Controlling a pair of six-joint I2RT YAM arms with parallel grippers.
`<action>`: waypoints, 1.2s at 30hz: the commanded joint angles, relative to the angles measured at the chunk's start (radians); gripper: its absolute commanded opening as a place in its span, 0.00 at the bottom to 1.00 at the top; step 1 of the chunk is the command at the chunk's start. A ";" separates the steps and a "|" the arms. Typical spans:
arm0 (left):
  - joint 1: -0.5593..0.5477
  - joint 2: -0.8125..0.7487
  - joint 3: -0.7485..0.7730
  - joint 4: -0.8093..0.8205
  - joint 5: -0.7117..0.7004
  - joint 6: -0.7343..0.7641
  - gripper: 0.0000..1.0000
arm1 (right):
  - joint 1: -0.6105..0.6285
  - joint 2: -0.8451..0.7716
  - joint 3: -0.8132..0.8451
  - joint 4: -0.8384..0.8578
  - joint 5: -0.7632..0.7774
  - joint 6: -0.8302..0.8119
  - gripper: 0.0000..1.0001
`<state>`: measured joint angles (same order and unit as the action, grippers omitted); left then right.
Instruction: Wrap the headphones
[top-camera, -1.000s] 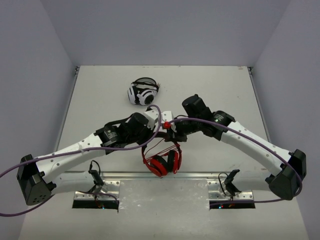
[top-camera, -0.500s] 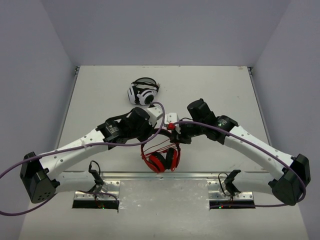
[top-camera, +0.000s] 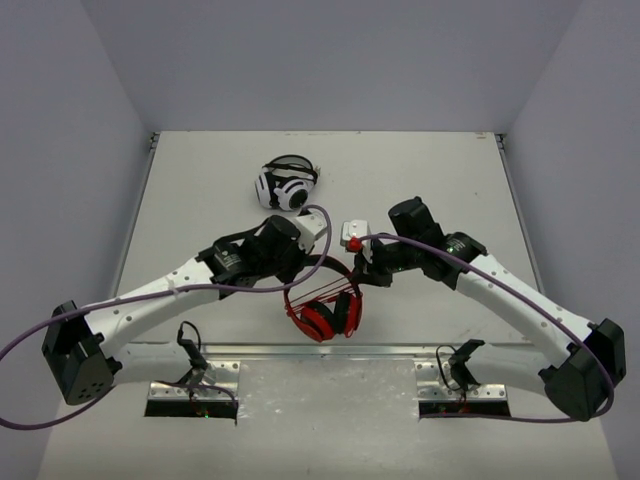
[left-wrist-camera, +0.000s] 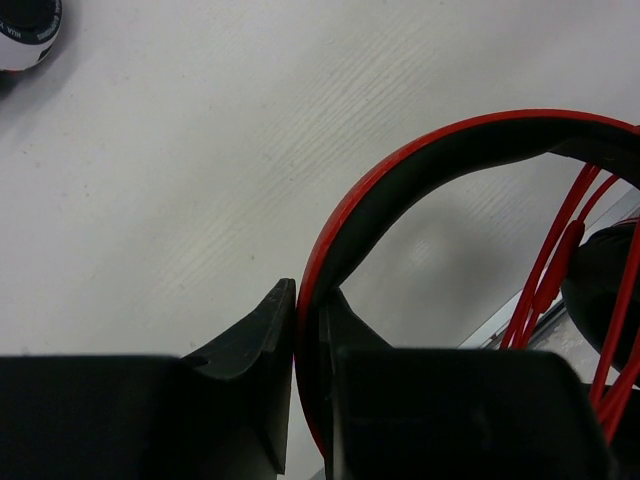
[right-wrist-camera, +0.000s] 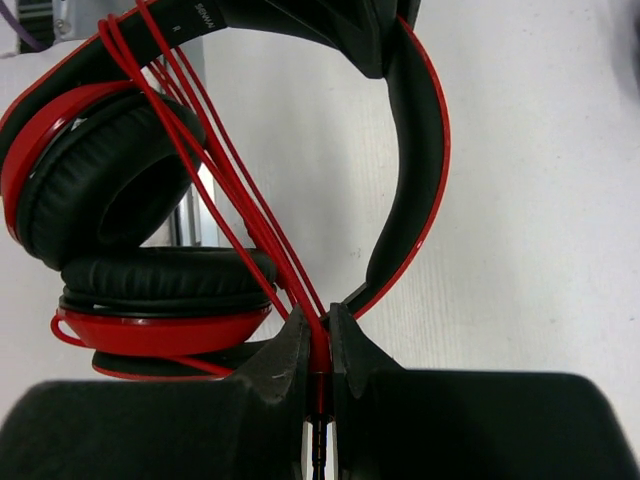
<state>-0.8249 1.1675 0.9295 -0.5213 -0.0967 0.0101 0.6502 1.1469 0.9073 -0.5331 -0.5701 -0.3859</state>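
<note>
The right gripper (right-wrist-camera: 318, 325) had pulled rightward from the left gripper (left-wrist-camera: 308, 300), fingers clamped on the cable (right-wrist-camera: 265, 250) by its plug, while the left's pinched the headband (left-wrist-camera: 400, 170) of the headphones (top-camera: 322, 308) in the air above the table, strands running toward the right fingers.

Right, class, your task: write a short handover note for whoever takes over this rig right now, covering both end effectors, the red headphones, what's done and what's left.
Left end effector: shut on the headband.
Right end effector: shut on the cable, seemingly near its plug end.
Headphones: held between the two arms.
Done: several cable strands run across the headband above the ear cups.
Left: probably wind the remaining cable round and secure the end.
</note>
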 joint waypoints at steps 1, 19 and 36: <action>0.009 0.007 0.057 -0.029 0.014 -0.001 0.00 | -0.020 0.005 0.024 -0.050 -0.013 0.035 0.05; 0.032 0.149 0.201 -0.126 -0.035 -0.016 0.00 | -0.099 0.172 0.077 -0.151 -0.152 0.068 0.18; 0.044 0.158 0.167 -0.072 -0.028 0.063 0.00 | -0.276 0.235 0.104 -0.212 0.186 0.202 0.41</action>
<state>-0.7963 1.3533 1.0801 -0.6716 -0.1429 0.0555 0.4141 1.3899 0.9592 -0.7155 -0.5434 -0.2729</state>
